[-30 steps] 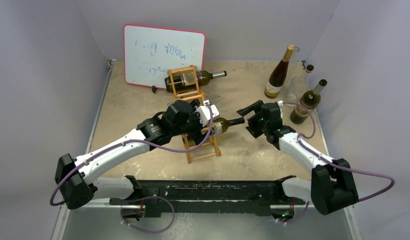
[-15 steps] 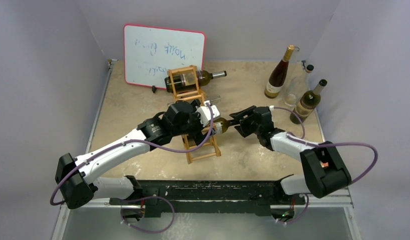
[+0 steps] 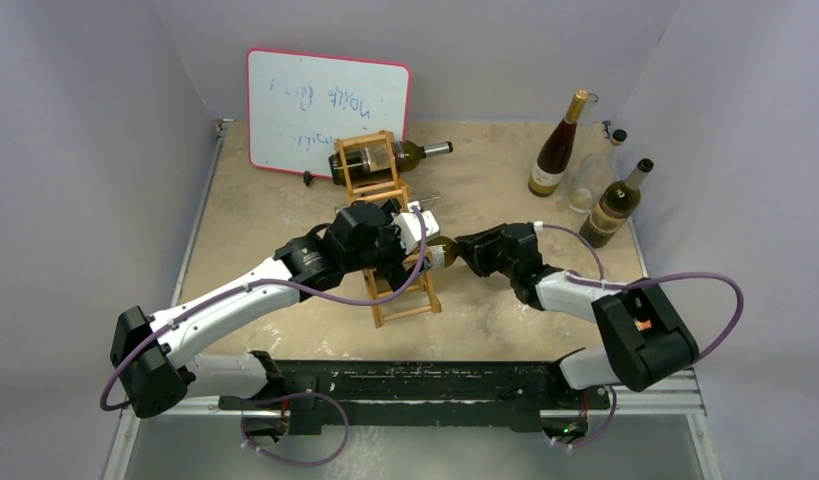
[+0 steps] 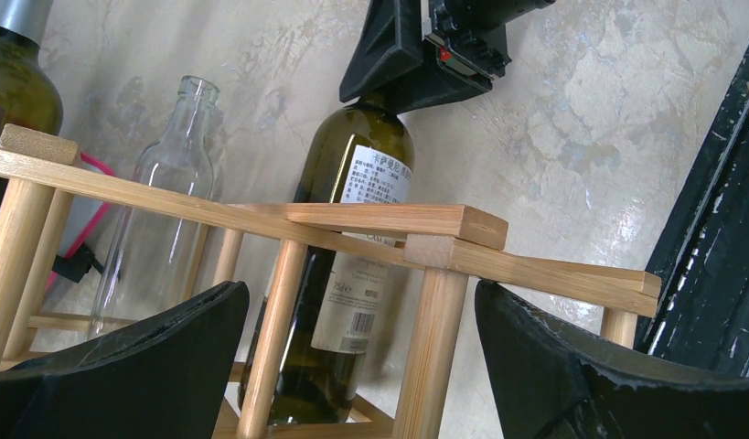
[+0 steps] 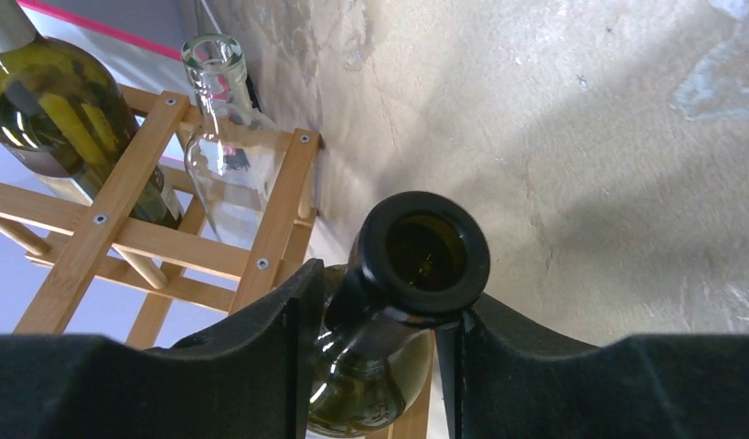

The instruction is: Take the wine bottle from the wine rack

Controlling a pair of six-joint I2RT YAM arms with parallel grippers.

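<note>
The wine rack [image 3: 407,296] is a light wooden ladder frame lying in the middle of the table. A dark green wine bottle [image 3: 441,251] with a white label rests in one opening, its neck pointing right. My right gripper [image 3: 469,248] is shut on that neck. In the right wrist view the fingers [image 5: 261,357] press both sides just below the bottle's black mouth [image 5: 423,249]. My left gripper [image 3: 400,252] stands open over the rack. In the left wrist view its jaws straddle the rack's posts [image 4: 432,338] with the wine bottle [image 4: 352,274] behind them.
Another green bottle [image 3: 400,156] lies in the rack's far end, and an empty clear bottle [image 4: 160,210] in the opening between. A red-edged whiteboard [image 3: 325,100] leans at the back. Three bottles [image 3: 560,150] stand at the back right.
My right arm has moved left to the bottle's neck and its jaws have come together on it. The left arm and the rack have stayed where they were.
</note>
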